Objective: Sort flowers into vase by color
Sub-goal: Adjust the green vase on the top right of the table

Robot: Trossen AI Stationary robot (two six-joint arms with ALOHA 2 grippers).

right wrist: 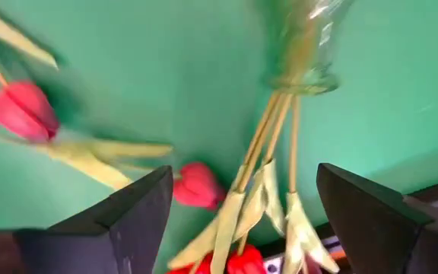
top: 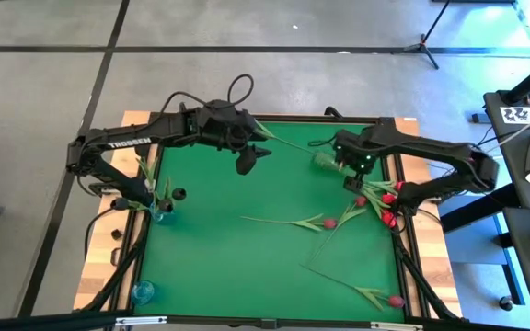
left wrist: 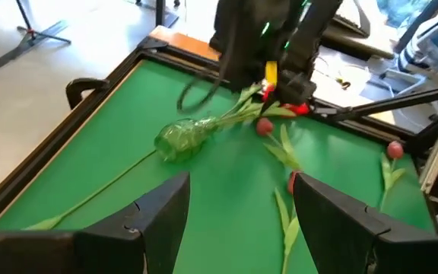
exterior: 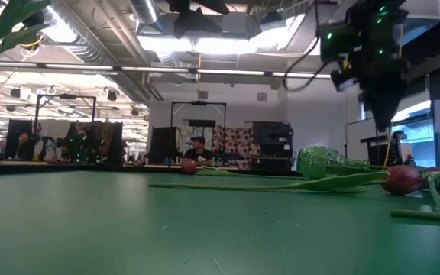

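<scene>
You are looking at a robot lab or large open workshop hall. The table [top: 247, 267] has a green top framed by a black rim on a wooden base, and stands on a grey concrete floor [top: 44, 101] marked with dark tape lines. A tripod [top: 426, 41] stands beyond the far edge. Level across the tabletop you see exposed ceiling ducts [exterior: 90, 46], strip lights, equipment racks [exterior: 270, 156], and what may be a person [exterior: 197, 149] seated far back.

Two black jointed arms, white TROSSEN lettering on left arm [top: 122, 142], looped black cables above its wrist, green indicator lights on right arm [top: 412, 152], broad dark wedge-shaped fingers [left wrist: 158, 217]
</scene>
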